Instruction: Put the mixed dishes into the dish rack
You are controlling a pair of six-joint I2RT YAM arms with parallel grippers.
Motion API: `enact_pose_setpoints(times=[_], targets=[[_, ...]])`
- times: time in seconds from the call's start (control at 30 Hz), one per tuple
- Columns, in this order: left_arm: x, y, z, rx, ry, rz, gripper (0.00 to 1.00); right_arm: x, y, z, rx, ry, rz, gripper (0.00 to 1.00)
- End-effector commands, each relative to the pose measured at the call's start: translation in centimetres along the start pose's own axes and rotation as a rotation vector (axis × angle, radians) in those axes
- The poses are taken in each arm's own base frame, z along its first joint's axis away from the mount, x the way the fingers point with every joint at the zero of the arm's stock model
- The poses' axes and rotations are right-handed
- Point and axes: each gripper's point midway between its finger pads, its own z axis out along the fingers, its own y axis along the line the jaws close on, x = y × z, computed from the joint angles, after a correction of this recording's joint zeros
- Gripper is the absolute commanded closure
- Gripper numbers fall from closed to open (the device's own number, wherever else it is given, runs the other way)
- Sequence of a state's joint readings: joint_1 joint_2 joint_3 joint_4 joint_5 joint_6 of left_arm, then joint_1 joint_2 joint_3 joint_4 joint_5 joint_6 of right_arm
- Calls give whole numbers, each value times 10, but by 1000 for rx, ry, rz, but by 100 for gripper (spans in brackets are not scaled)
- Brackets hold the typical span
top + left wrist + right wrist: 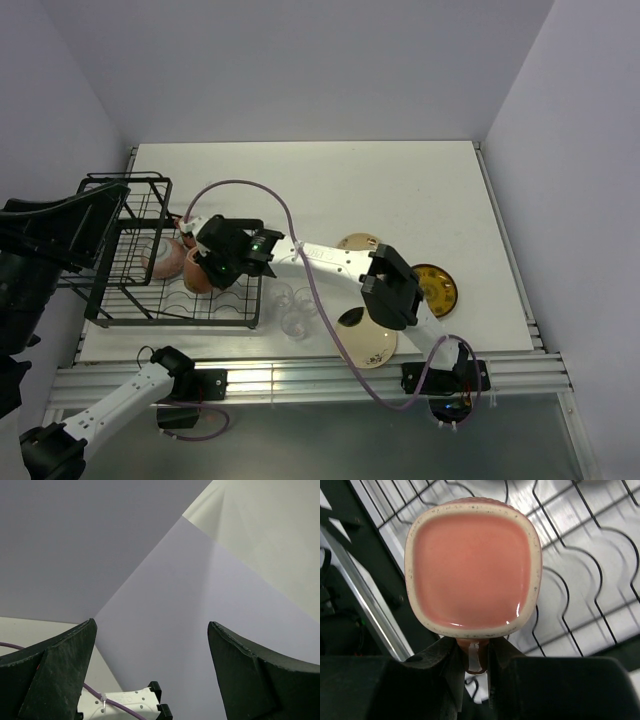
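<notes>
Two pink mugs show. The right hand (476,650) is clamped on the handle of one pink mug (472,570), held over the wavy wire base of the dish rack (110,300) at the counter's (400,180) near left corner. This mug has a rounded-square rim, a speckled cream lip and a glossy pink inside. The second mug (163,258) lies in the rack just beside it. Three clear glasses (283,297) stand beside the rack's right side. Two cream plates (368,348) and one yellow-and-dark plate (440,290) lie toward the near edge. The left hand (151,625) gapes wide, empty.

Pink ceramic mug (472,570) over black wire dish rack (225,300) at white worktop's (400,190) left; small clear glasses (294,320) just right.
</notes>
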State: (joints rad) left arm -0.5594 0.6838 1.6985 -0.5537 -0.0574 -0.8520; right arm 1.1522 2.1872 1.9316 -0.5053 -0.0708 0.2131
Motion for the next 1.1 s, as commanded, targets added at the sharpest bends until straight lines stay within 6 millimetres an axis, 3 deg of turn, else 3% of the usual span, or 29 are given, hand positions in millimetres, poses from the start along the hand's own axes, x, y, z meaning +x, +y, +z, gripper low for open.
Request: enact_pose_setpoints(times=[0.0,0.23,0.53,0.57,0.67,0.87,1.07], targets=[[-4,-7,0,32,-17,-6,1,-59,22,-2,-30,-179,-13,100],[-1,-10,1,42,2,-20,1,-53,30,24,-23,-157,38,100],[-5,-13,-9,39,4,-19,1,-48,32,38,10,-159,65,99],[-6,-14,-10,40,2,-19,1,-48,33,39,4,-157,65,96],[-6,-12,-12,28,0,-18,1,-45,38,38,-7,-147,67,66],[-1,-9,-10,26,18,-23,1,-44,42,30,-18,-152,84,35],[8,-5,-3,15,46,-34,2,-51,42,9,-25,-192,101,32]])
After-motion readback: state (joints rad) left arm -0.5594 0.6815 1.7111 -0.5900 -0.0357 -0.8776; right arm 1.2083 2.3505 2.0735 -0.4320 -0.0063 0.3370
